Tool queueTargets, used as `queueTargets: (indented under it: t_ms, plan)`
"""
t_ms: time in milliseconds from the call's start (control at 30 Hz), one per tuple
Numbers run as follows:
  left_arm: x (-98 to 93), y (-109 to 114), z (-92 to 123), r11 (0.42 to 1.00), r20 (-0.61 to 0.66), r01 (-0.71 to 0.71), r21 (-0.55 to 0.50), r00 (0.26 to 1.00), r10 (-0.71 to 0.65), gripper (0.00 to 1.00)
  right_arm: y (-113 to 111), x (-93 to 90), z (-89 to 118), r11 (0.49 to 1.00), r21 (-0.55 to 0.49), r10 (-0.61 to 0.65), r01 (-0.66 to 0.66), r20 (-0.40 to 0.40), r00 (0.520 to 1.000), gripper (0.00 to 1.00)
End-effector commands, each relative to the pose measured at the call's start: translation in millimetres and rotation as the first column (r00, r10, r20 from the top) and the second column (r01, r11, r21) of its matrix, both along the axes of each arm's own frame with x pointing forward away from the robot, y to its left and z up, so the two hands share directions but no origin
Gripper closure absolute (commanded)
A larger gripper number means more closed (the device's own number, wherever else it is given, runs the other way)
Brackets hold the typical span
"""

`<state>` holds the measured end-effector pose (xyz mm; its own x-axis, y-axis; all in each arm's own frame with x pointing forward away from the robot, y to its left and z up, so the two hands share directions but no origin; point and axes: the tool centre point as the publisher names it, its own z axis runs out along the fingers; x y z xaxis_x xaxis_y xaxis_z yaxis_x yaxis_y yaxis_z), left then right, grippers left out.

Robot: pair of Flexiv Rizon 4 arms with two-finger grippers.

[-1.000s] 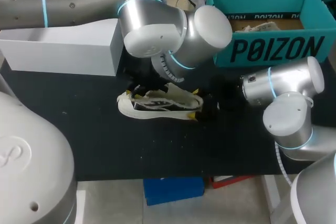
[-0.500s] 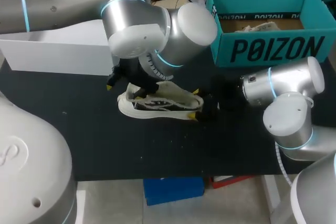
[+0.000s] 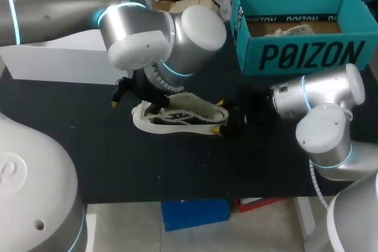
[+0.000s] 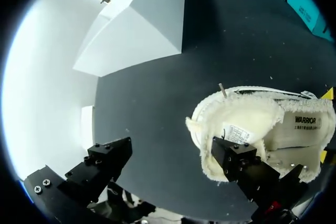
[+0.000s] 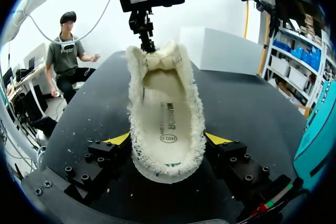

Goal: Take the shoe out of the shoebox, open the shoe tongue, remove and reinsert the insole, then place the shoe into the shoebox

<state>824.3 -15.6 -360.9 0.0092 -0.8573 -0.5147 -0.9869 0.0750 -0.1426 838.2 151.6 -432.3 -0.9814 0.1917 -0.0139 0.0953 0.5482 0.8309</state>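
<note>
Shoe (image 3: 180,114) sits sole-down on black table (image 3: 118,163), centre of head frame, outside teal shoebox (image 3: 307,57), which stands open at upper right. Toe pts frame-left, heel frame-right. R gripper (image 3: 219,116), arm entering from right edge, is clamped on heel end. R wrist view shows its yellow fingertips (image 5: 118,139) pressed vs fleece collar from both sides, shoe running straight ahead btwn them. Insole (image 5: 169,121) lies flat inside w/ printed mark visible; fleece lining runs all round opening. L gripper (image 3: 134,100), arm entering from upper left & passing above white box (image 3: 59,63), hangs at toe end, jaws wide apart. In L wrist view one of its fingers (image 4: 242,165) overlaps fleece edge at toe side of opening. The other finger is over bare table, well apart from shoe. Contact w/ shoe cannot be confirmed. Tongue not distinguishable from lining. White box stands at upper left of head frame, near toe, not touching. Shoebox & shoe are apart.
</note>
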Motion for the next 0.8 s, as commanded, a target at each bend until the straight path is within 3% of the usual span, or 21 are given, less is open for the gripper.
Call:
queueTargets:
  t_ms: [33,200,267,467,533,600,633,667,800]
  plan:
    - [2.7,6,-5,1.0,0.0,0.005,-0.006,1.0,-0.005,0.0,-1,0.1,-4,1.0,-0.001,-0.003,0.003,0.0,1.0,1.0]
    - [4.3,0,10,0.998,0.038,0.057,-0.033,0.998,-0.056,0.0,-1,0.1,-4,1.0,-0.001,-0.003,0.003,0.0,1.0,1.0]
    - [2.7,-5,23,0.985,0.097,0.149,-0.091,0.985,-0.141,0.0,-1,0.1,-4,1.0,-0.001,-0.003,0.003,0.0,1.0,1.0]
    - [0.5,-28,65,0.878,0.244,0.448,-0.168,0.882,-0.404,0.04,-1,0.1,-4,1.0,-0.001,-0.003,0.003,0.0,1.0,1.0]
    - [1.3,-40,77,0.82,0.291,0.547,-0.166,0.822,-0.49,0.31,-1,0.1,-4,1.0,-0.001,-0.003,0.003,0.0,1.0,1.0]
    - [3.1,-53,87,0.746,0.33,0.642,-0.174,0.752,-0.571,0.67,-1,0.1,-4,1.0,-0.001,-0.003,0.003,0.0,1.0,1.0]
    - [4.2,-61,90,0.705,0.34,0.688,-0.169,0.712,-0.614,0.91,-1,0.1,-4,1.0,-0.001,-0.003,0.003,0.0,1.0,1.0]
    - [4.8,-70,94,0.648,0.359,0.744,-0.163,0.657,-0.663,1.0,-1,0.1,-4,1.0,-0.001,-0.003,0.003,0.0,1.0,1.0]
    - [8.8,-96,98,0.276,0.452,0.935,-0.223,0.35,-0.82,1.0,-1,0.1,-4,1.0,-0.001,-0.003,0.003,0.0,1.0,1.0]
